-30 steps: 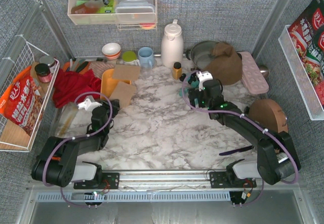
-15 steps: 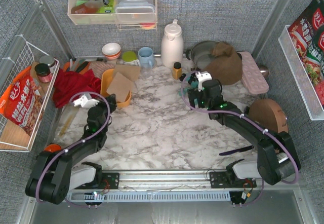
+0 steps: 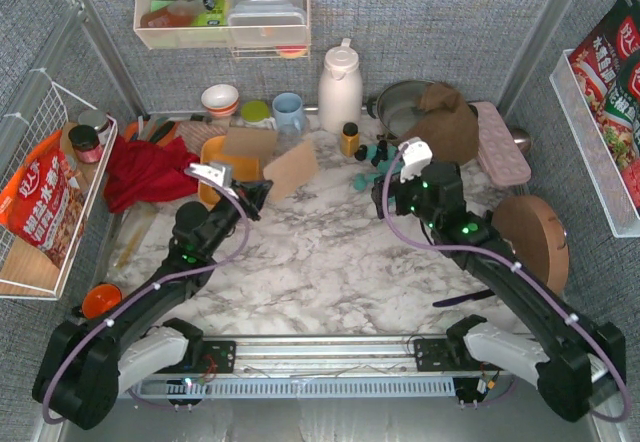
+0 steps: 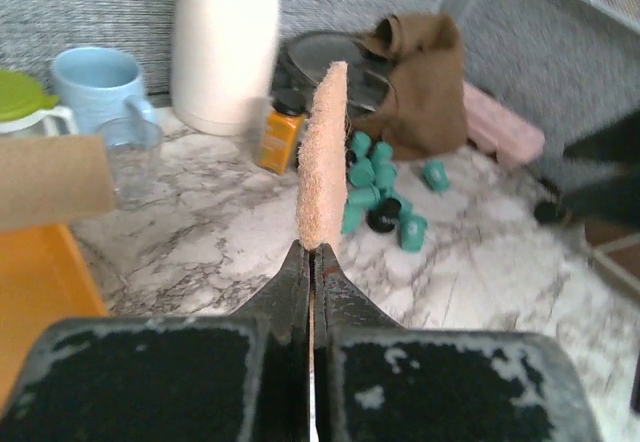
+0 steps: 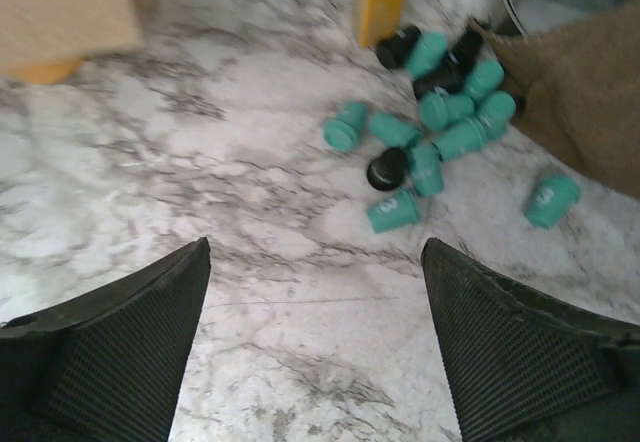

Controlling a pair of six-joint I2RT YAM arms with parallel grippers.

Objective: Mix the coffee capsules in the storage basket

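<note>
The coffee capsules (image 3: 371, 157), teal with a few black, lie loose in a cluster on the marble, also in the left wrist view (image 4: 375, 187) and the right wrist view (image 5: 432, 127). The storage basket (image 3: 212, 162) is an orange tray at the back left, its corner showing in the left wrist view (image 4: 30, 292). A tan cork sheet (image 3: 248, 142) lies across its far end. My left gripper (image 3: 256, 194) is shut on a second tan cork sheet (image 4: 322, 152), held on edge above the table. My right gripper (image 5: 315, 252) hangs open just short of the capsules, nothing between its fingers.
A small amber bottle (image 3: 349, 139) stands beside the capsules. Behind are a white thermos (image 3: 339, 87), a blue mug (image 3: 288, 112) and a brown cloth over a pan (image 3: 445, 122). A red cloth (image 3: 150, 170) lies left of the basket, a pink tray (image 3: 500, 142) at right.
My left gripper shut on a cork sheet at the basket and carried it up and to the right. My right gripper drew back from the capsules, staying open.
</note>
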